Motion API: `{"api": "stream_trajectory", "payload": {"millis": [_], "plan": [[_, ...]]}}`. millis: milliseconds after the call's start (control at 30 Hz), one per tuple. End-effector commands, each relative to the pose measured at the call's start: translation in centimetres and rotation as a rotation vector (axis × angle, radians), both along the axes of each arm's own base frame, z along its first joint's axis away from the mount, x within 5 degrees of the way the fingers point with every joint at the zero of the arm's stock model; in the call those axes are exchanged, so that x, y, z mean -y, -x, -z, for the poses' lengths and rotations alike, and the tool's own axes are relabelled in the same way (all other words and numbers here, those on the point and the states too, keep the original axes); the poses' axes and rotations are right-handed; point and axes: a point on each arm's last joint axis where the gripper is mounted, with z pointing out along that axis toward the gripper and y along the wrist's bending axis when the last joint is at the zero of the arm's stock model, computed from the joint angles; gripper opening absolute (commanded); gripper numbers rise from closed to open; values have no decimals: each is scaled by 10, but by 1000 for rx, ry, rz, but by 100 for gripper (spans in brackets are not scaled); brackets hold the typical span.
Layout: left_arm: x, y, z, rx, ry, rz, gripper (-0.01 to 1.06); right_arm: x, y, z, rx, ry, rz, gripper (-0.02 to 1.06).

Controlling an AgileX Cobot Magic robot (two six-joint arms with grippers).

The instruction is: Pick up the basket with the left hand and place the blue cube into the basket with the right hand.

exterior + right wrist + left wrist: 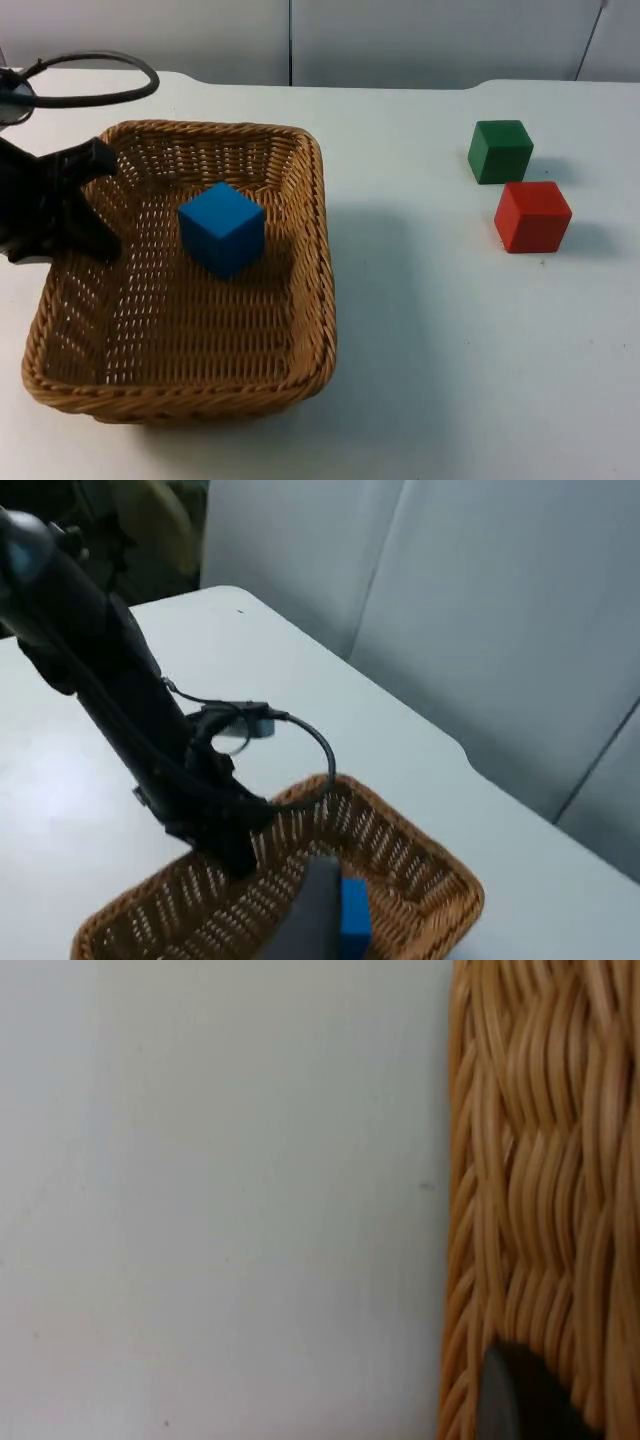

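Nearest you, the wicker basket [180, 390] is held up above the white table [450, 340] with the blue cube [222, 228] inside, the left gripper [85, 205] closed on its left rim, and farther off sit the red cube [532, 216], then the green cube [500, 151].

No readable text, label, brand, number or sign anywhere: none on woven wicker basket [300, 330], blue cube [222, 228], green cube [500, 151], red cube [532, 216], white table top [460, 340].
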Motion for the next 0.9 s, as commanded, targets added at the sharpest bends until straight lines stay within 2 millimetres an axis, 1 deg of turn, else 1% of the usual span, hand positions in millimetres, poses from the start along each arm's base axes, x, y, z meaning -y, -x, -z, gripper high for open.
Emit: {"api": "stream_trajectory", "payload": {"millis": [0,33,100,200,233,333,467,600,667,733,833,867], "plan": [[2,-8,-3,20,27,-26,0,36,7,13,-31,-81,50,82],[2,-8,-3,20,27,-26,0,36,7,13,-31,-81,50,82],[1,-14,-5,44,16,-33,0,61,12,21,-54,-137,76,82],[1,-18,-9,61,13,-37,0,89,17,24,-65,-219,82,82],[1,-18,-9,61,13,-37,0,89,17,24,-65,-219,82,82],[0,-21,-6,63,0,-44,0,109,21,22,-49,-269,79,82],[-1,-22,-2,66,-10,-40,0,112,21,21,-37,-264,86,82],[-2,-23,2,79,-22,-43,0,112,21,22,-27,-243,81,82],[-2,-23,9,64,-21,-44,0,112,21,22,-27,-243,81,82],[-2,-23,11,58,-20,-46,0,112,21,22,-27,-243,81,82],[-2,-23,21,33,-21,-39,0,112,21,22,-27,-243,81,82],[-2,-23,21,33,-21,-39,0,112,21,22,-27,-243,81,82]]}}
